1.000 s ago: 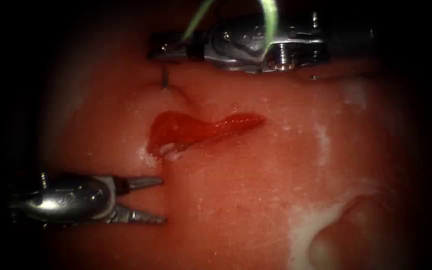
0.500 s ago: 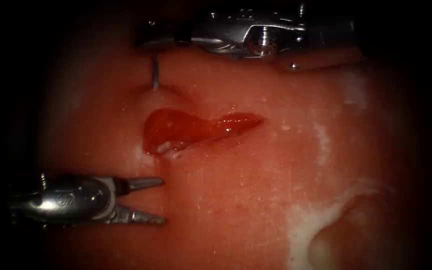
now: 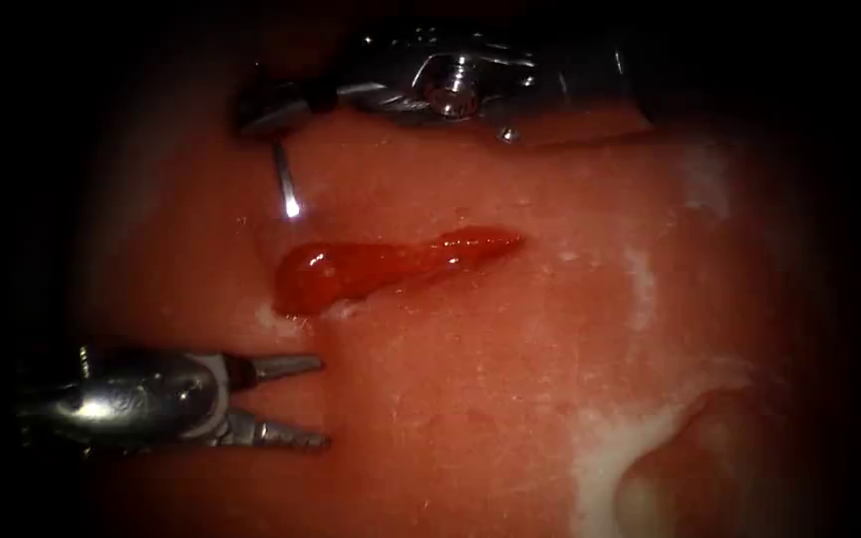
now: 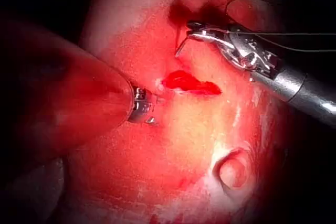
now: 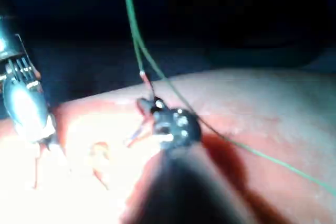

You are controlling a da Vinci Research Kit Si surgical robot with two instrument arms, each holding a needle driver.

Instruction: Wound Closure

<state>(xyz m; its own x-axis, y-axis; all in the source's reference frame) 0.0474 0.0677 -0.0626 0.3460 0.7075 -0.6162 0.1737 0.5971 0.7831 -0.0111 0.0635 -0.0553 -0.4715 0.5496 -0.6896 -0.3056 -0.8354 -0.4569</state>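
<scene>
Right tool [image 3: 261,112] clamps needle [image 3: 286,184] near its top, tip just above cut [image 3: 391,267], pressed into tissue [image 3: 510,379]. Left tool [image 3: 291,399] gapes empty, parked below cut.

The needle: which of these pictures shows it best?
The endoscope view: the needle hangs from the right tool, its tip above the cut. The left wrist view shows it smaller; in the right wrist view I can make it out in the right tool's jaws.

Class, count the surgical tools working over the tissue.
2. The left gripper, open and empty, sits below the cut; the right gripper, above it, holds the needle.
</scene>
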